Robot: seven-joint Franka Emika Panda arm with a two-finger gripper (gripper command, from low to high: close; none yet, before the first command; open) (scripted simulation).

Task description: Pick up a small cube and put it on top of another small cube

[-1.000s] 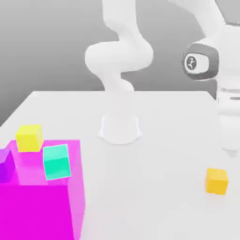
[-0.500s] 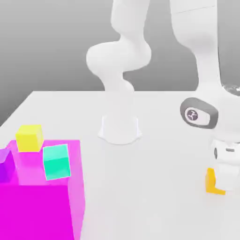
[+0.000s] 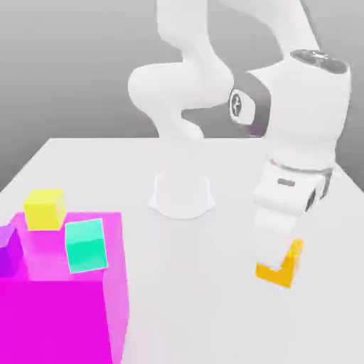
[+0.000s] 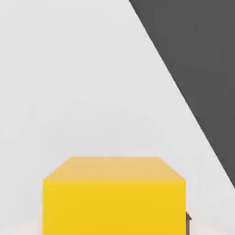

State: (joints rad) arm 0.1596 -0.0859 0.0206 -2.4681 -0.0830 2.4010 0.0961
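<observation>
The small cube [image 3: 286, 272], plain amber-orange, is pinched in my gripper [image 3: 279, 257] on the exterior view's right. The jaws are shut on it. It hangs tilted, low over the white table [image 3: 213, 298]; I cannot tell whether a corner still touches. My white hand covers the cube's upper left part. In the hand view the small cube [image 4: 114, 195] sits close up, with the white table [image 4: 69, 82] beyond it.
A big magenta block [image 3: 64, 313] stands at the front on the exterior view's left, with a teal cube [image 3: 86, 245] and a purple cube [image 3: 8, 249] on it. A lemon-yellow cube [image 3: 45, 208] sits at its far edge. The arm's base [image 3: 182, 193] is mid-table.
My gripper came down over the amber cube and shut on it. It has since carried the cube toward the exterior view's left and tilted it.
</observation>
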